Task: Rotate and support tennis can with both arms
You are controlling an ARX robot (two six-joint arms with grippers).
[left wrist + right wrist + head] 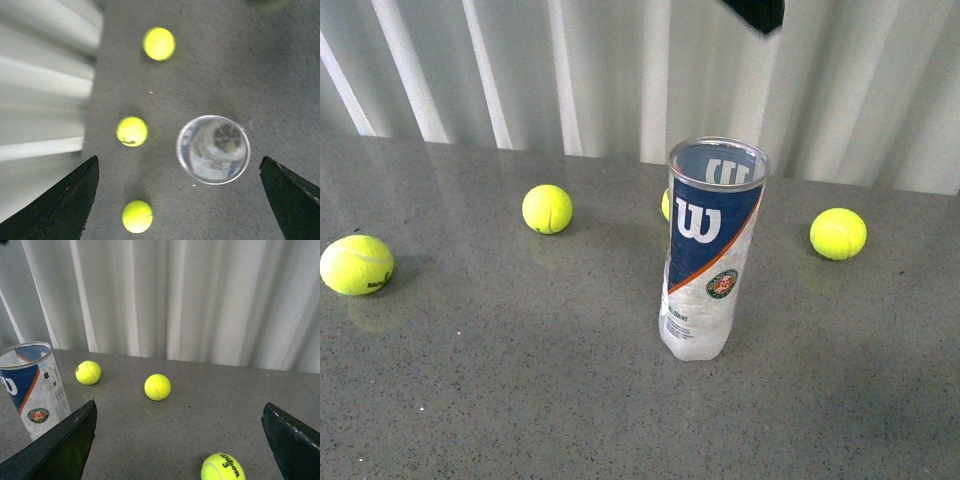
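Standing upright and open-mouthed mid-worktop [470, 400]: the tennis can [710, 250], balls scattered around, nothing touching it. Hovering directly above, spread wide and empty, presumably lining up a grasp: left tool [180, 200]. Waiting beside, equally wide and empty: right tool [180, 445].

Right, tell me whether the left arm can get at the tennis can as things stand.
Probably yes. The left gripper hangs open above the upright tennis can, looking into its open mouth. Nothing lies between them, and the nearest ball sits clear to one side.
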